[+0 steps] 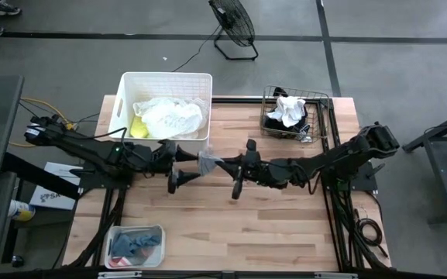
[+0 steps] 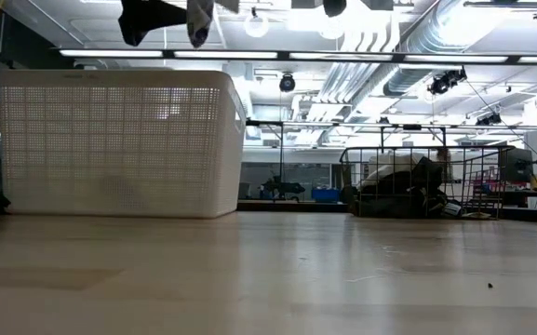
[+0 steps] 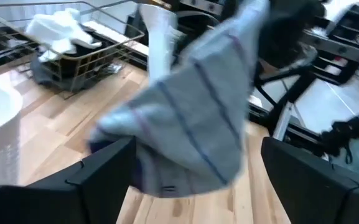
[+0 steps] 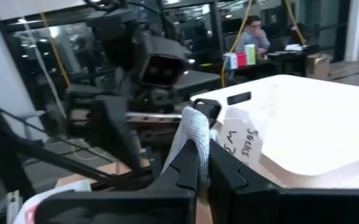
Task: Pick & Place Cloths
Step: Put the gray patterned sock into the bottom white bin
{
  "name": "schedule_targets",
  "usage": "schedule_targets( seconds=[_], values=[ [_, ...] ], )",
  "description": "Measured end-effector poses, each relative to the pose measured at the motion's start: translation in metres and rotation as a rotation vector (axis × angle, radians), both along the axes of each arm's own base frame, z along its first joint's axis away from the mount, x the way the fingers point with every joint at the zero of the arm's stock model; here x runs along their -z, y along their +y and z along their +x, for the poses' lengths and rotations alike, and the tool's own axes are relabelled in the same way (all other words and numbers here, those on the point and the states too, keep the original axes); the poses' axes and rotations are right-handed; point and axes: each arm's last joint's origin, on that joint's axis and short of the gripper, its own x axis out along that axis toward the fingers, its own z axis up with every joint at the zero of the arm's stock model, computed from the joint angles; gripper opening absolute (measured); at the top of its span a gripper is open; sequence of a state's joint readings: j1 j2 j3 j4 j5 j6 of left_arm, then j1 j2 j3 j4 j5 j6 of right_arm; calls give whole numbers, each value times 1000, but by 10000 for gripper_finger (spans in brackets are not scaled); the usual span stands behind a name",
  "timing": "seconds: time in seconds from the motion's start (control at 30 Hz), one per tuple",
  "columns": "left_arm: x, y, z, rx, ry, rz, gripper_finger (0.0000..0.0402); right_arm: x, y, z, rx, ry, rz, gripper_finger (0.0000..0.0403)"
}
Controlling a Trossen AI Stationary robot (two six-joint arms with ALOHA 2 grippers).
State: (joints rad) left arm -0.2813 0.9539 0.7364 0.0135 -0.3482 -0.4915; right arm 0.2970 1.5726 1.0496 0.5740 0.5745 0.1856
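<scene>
Two hands meet above the tabletop (image 1: pixel 285 232): the right hand (image 4: pixel 203 163), clamped on the grey striped soft sock (image 3: pixel 198 118), may drop it if it releases before the left hand (image 1: pixel 178 164), fingers apart, closes.

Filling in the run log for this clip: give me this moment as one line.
phase: handover mid-air | right gripper: shut on grey sock | left gripper: open at the sock | white bin: holds cloths | wire basket: white cloth

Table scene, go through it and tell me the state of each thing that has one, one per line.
Grey striped sock: held in the air between both grippers.
Right gripper: shut on the sock.
Left gripper: open, sock hanging between its fingers.
White laundry basket: holds white and yellow cloths.
Wire basket: holds white and dark cloths.
Small tray: holds blue cloth.
</scene>
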Motion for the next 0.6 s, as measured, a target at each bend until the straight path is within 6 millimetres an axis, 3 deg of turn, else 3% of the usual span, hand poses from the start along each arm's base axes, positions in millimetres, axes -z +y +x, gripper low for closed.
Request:
schedule_targets(
  seconds=[0.2, 0.6],
  values=[
    [-3, 1, 1, -37, -39, -27, 340, -3, -4, 2, -68, -34, 1, 5],
    [0, -7, 25, 6, -132, -53, 340, -9, -8, 4, -146, -92, -28, 5]
  ],
)
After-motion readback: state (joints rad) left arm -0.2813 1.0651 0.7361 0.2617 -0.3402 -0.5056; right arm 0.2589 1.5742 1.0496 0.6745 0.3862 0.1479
